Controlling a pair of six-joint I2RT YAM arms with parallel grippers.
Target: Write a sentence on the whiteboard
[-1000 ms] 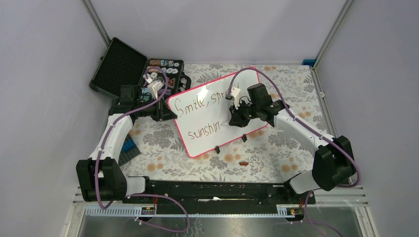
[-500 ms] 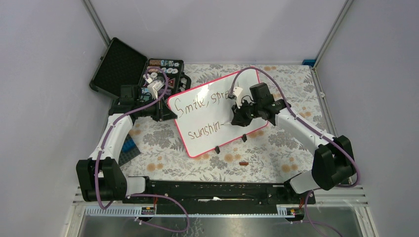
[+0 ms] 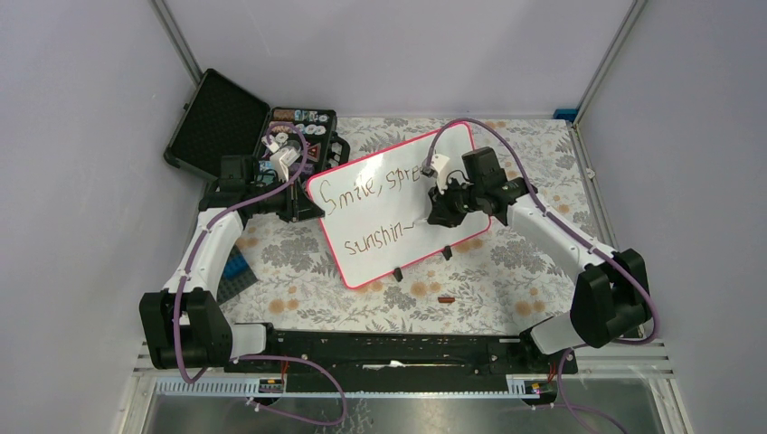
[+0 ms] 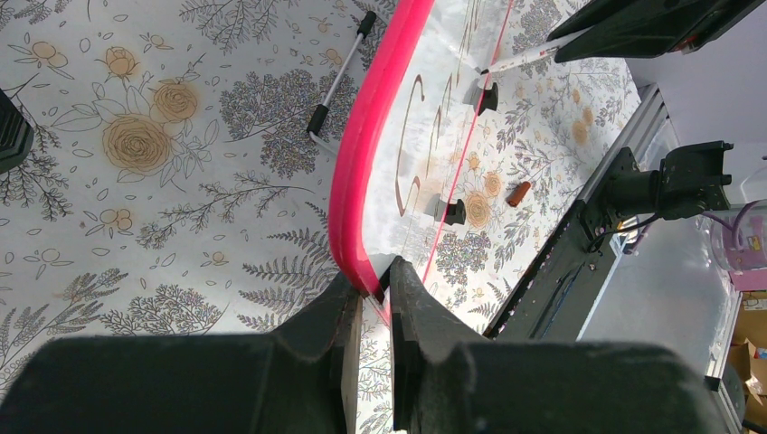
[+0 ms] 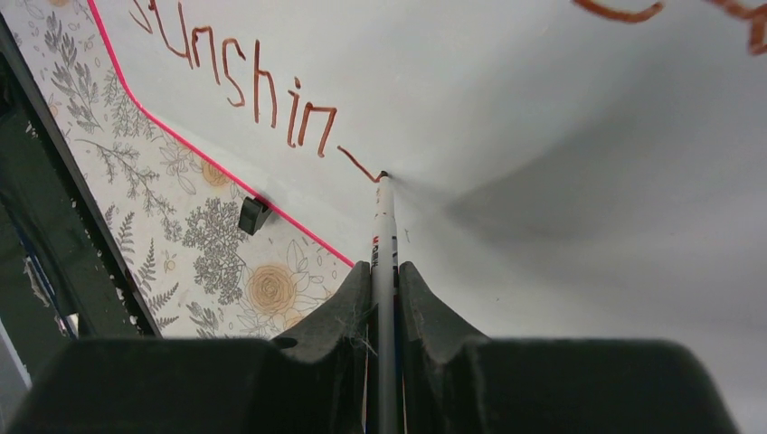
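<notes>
Right end effector point(image 5: 386, 271): fingers clamped on the marker point(image 5: 385, 226), tip touching the whiteboard point(image 3: 362, 217) at the end of a short stroke after "sunshin".
Left end effector point(image 4: 374, 276): fingers pinched on the board's pink rim at its left edge.
The board stands tilted on the floral surface point(image 3: 506, 271), between the two arms. The sentence point(image 3: 374, 240) is unfinished; its lower line lacks its ending.

Risks, as judged:
- Tip pressure may rock the board on its clip feet or slide the rim in the left pinch. The grip covers only a small part of the rim, so the last letter would come out crooked.
- The marker is held far back from its tip. A sideways drag could twist it between the fingers and lift the tip, breaking the line.
- The right wrist and its purple cable point(image 3: 470, 136) hang over the upper line. Contact there would smear the ink.

Counts:
- whiteboards: 1
- written lines: 2
- black clip feet: 2 ( point(image 3: 398, 273), point(image 3: 446, 253))
- markers: 1
- small reddish cap-like piece point(image 3: 444, 298): 1, on the surface apart from the board
- open black case point(image 3: 244, 127): 1
- arms: 2
</notes>
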